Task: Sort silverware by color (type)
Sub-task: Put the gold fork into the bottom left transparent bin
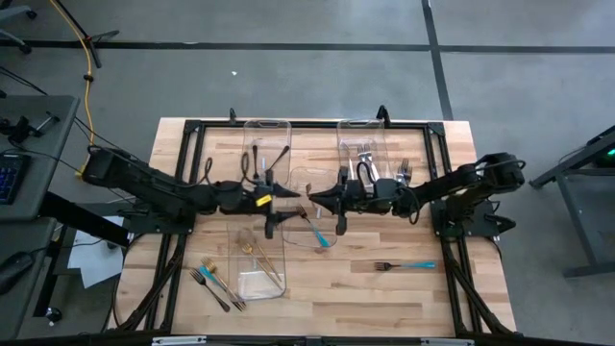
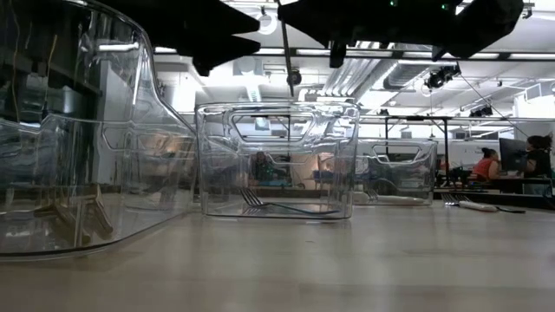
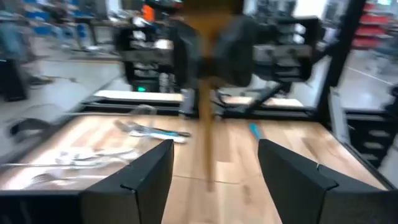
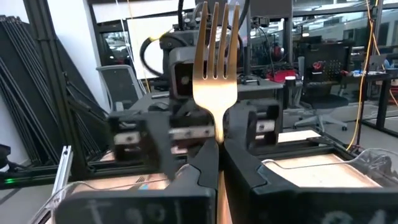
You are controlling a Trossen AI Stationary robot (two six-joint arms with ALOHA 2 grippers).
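Right wrist view: gold fork (image 4: pixel 216 68) is standing upright, tines up, its handle clamped in the right tool (image 4: pixel 218 163) above the middle clear bin (image 1: pixel 309 213). Left tool (image 3: pixel 214 174) is facing it, fingers spread wide, gripping nothing, over the worktop (image 1: pixel 404 298).

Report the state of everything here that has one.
Left end effector: open, fingers either side of the gold fork handle.
Right end effector: shut on the gold fork.
Gold fork: clamped by its handle, off the table.
Teal-handled fork: lying loose on the table.
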